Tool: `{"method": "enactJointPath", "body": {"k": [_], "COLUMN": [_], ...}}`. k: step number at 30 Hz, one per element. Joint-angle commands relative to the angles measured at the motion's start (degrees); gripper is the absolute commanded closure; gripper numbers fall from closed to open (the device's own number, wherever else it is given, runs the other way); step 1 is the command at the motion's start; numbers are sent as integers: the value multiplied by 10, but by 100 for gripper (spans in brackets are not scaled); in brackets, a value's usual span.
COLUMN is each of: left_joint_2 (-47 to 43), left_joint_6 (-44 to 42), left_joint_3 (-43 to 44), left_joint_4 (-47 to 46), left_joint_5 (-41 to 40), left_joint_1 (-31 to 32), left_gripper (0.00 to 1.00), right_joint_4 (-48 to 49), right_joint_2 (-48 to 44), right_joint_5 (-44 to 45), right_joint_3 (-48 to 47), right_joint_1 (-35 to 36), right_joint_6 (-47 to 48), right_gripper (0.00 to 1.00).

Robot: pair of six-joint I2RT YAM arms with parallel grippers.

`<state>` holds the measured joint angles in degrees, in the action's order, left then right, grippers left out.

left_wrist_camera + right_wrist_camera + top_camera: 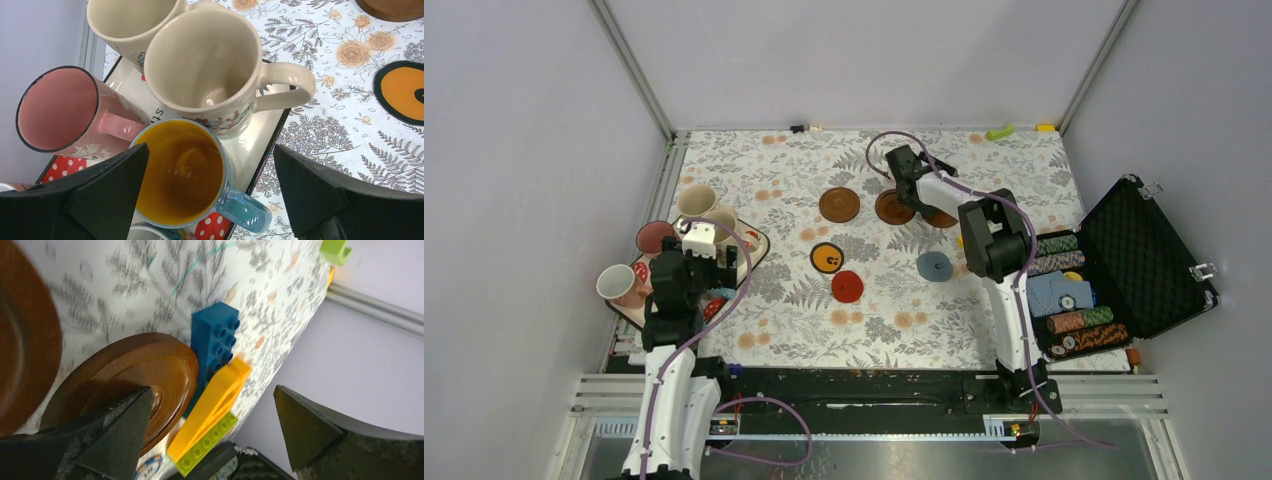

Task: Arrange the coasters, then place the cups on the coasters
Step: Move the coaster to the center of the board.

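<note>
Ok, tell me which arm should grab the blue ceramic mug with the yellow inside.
Left. The open left gripper hangs right over that blue mug on the cream tray; the open right gripper is far away by a dark brown round wooden coaster.

Left hand and right hand both spread wide.

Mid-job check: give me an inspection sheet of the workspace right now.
Surface: floral cloth, flat.
Job's things: six coasters spread mid-table; cups grouped at tray, none on a coaster.
Clutter: toy bricks beside a brown coaster; open poker chip case, right edge.
Grippers: left gripper jaws open over blue cup; right gripper jaws open at brown coaster.
Cables: purple cable along each arm, no snag seen.
Surroundings: grey walls, metal frame rails.
</note>
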<state>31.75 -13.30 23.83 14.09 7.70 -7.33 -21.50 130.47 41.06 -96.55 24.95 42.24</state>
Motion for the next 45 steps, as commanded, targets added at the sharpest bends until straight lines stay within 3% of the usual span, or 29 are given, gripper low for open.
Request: {"method": "enactJointPath", "body": {"k": [1, 12, 22, 30, 39, 45], "left_joint_2": [5, 16, 12, 2, 2, 0], "left_joint_6": [-3, -5, -6, -3, -3, -4], "left_joint_3": [-3, -1, 2, 0, 0, 0], "left_joint_4": [-26, -29, -21, -21, -22, -21], "left_joint_5": [6, 6, 13, 5, 3, 9], "left_joint_1": [-3, -3, -3, -3, -3, -3], "left_gripper": [1, 1, 1, 1, 1, 1], "right_joint_4": [8, -52, 0, -42, -32, -33], "right_joint_2": [65, 183, 90, 69, 44, 44], "right_joint_5": [8, 63, 43, 17, -5, -11], "right_joint_3": [-77, -305, -133, -136, -71, -58], "right_joint_1": [-4, -62, -76, -62, 45, 55], "right_joint_6": [22, 43, 50, 9, 7, -1], "right_gripper": [0, 0, 0, 0, 0, 0]}}
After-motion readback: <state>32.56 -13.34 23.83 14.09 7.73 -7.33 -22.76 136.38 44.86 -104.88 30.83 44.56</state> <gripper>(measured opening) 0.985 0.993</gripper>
